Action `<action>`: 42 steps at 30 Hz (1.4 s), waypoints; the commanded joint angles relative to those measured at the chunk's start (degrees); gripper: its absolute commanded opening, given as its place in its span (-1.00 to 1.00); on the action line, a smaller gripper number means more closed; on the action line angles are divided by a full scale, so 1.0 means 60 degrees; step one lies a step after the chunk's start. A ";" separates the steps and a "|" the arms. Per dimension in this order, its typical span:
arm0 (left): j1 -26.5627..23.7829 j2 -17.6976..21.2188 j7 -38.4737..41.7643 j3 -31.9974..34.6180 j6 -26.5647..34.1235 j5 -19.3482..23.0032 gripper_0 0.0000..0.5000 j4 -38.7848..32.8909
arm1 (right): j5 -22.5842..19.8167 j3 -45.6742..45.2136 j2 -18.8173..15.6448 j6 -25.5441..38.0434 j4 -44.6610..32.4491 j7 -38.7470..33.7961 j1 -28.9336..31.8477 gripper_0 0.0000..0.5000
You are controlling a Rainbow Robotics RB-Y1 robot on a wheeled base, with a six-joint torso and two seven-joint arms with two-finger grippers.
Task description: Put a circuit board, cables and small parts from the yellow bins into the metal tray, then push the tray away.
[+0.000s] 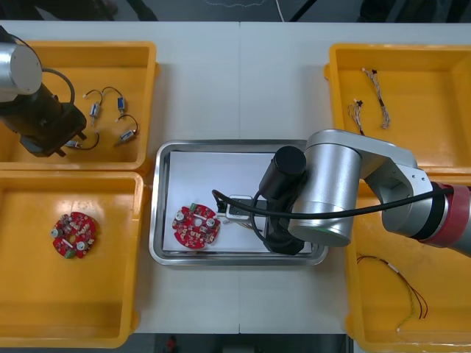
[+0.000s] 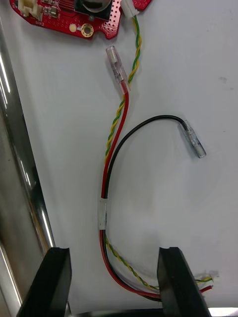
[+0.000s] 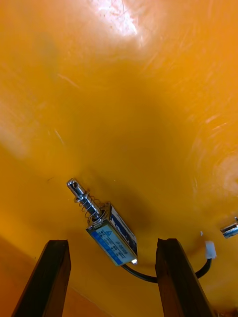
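A pale bench spans nearly the whole frame, a thin seam running down its centre. Beyond its far edge, along the top, shows dark floor.

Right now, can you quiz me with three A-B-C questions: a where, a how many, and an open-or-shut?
1. Where does the circuit board nearest the right gripper lie?
A. in the metal tray
B. in a right-side bin
C. on the bare table

2. How many round red circuit boards are there?
A. one
B. two
C. four

3. How are the left gripper's fingers?
A. open
B. shut on a cable
C. shut on a board

Answers:
1 A, it lies on the tray's white inside.
2 B, one in the tray, one in the near left yellow bin.
3 A, they stand apart above a small metal part.
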 commanded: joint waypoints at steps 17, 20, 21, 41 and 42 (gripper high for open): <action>-0.0419 -0.0424 0.0197 0.0036 -0.0678 -0.0632 -1.00 0.0453 | 0.0053 -0.2819 0.0827 0.3363 -0.1185 0.0466 -0.0240 1.00; -0.0434 -0.0424 0.0153 0.0036 -0.0692 -0.0602 -1.00 0.0453 | 0.0053 -0.3434 0.1003 0.4060 -0.1434 0.0466 -0.0226 1.00; -0.0434 -0.0424 0.0139 0.0050 -0.0678 -0.0602 -1.00 0.0438 | 0.0053 -0.3697 0.1076 0.4060 -0.1536 0.0466 -0.0240 1.00; -0.0493 -0.0029 -0.0550 0.1061 0.3014 -0.0368 -0.99 -0.3195 | -0.0167 -0.8444 0.0461 0.4060 -0.2605 -0.0003 0.0697 1.00; -0.0493 -0.0043 -0.0579 0.0929 0.3219 -0.0339 -1.00 -0.3473 | -0.0137 -0.8619 0.0359 0.4060 -0.2605 -0.0047 0.0785 1.00</action>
